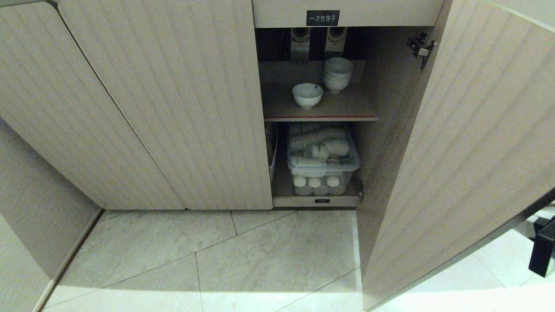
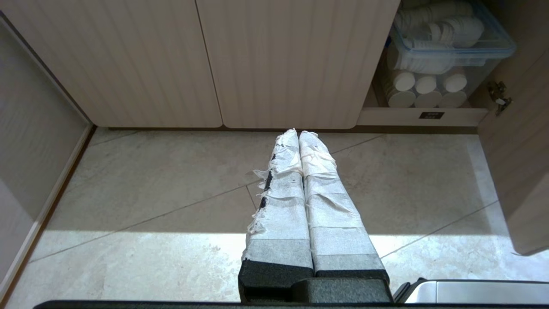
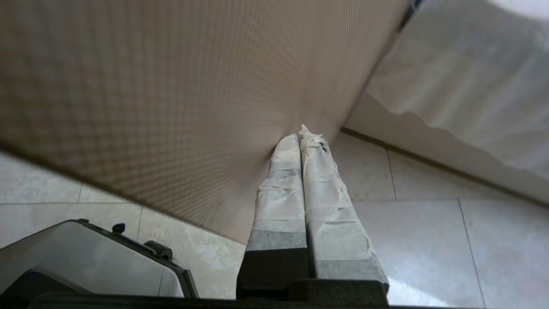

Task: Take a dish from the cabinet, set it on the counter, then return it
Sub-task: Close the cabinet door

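The dish [image 1: 307, 95], a small white bowl, stands alone on the red-edged upper shelf of the cabinet [image 1: 173, 108]. The right-hand cabinet door [image 1: 468, 151] hangs open. Only my right arm shows in the head view. My left gripper [image 2: 298, 131] is shut and empty, low over the floor tiles and pointing at the closed cabinet doors. My right gripper [image 3: 299, 134] is shut and empty too, its tips close to the fluted outer face of the open door [image 3: 171, 94]. The counter is out of view.
A pile of white bowls [image 1: 337, 73] stands behind the dish. On the bottom shelf a clear lidded bin [image 1: 321, 154] holds paper cups. A white-draped table [image 3: 467, 77] stands right of the open door. My own right gripper is the black shape at the far right.
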Controlling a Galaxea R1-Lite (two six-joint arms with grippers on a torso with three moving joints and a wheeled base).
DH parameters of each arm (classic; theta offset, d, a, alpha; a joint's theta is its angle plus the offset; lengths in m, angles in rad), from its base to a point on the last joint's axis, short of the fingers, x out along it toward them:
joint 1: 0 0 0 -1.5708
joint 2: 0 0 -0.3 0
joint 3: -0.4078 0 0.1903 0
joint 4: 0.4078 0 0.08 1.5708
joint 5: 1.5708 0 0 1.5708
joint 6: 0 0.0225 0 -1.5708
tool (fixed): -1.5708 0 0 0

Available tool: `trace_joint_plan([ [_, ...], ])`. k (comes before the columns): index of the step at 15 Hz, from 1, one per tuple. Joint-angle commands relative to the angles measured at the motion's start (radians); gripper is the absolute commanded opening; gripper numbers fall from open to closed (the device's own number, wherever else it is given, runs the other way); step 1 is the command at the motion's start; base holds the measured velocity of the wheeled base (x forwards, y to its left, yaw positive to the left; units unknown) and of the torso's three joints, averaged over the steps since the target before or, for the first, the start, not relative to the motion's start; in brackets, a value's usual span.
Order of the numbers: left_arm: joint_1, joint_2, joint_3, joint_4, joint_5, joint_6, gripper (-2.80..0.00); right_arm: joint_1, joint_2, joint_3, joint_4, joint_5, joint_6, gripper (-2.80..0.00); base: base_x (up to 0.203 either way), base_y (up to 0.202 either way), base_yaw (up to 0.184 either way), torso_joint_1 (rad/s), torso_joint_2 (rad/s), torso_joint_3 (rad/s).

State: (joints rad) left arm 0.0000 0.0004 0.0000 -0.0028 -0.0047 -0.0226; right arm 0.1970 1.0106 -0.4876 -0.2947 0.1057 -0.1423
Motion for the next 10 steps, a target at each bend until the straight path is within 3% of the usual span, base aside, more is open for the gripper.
trace_joint_plan([
  [1, 0.0, 0.0, 0.0, 0.0, 0.0, 0.0, -2.8, 0.002, 0.059, -0.037, -0.004, -0.003, -0.006, -2.8, 0.0, 0.0, 0.0, 0.0, 0.0, 0.0],
  [10, 0.0, 0.0, 0.0, 0.0, 0.0, 0.0, -2.8, 0.033, 0.177, -0.132, -0.006, -0.009, -0.011, -2.8, 0.0, 0.0, 0.0, 0.0, 0.0, 0.0],
])
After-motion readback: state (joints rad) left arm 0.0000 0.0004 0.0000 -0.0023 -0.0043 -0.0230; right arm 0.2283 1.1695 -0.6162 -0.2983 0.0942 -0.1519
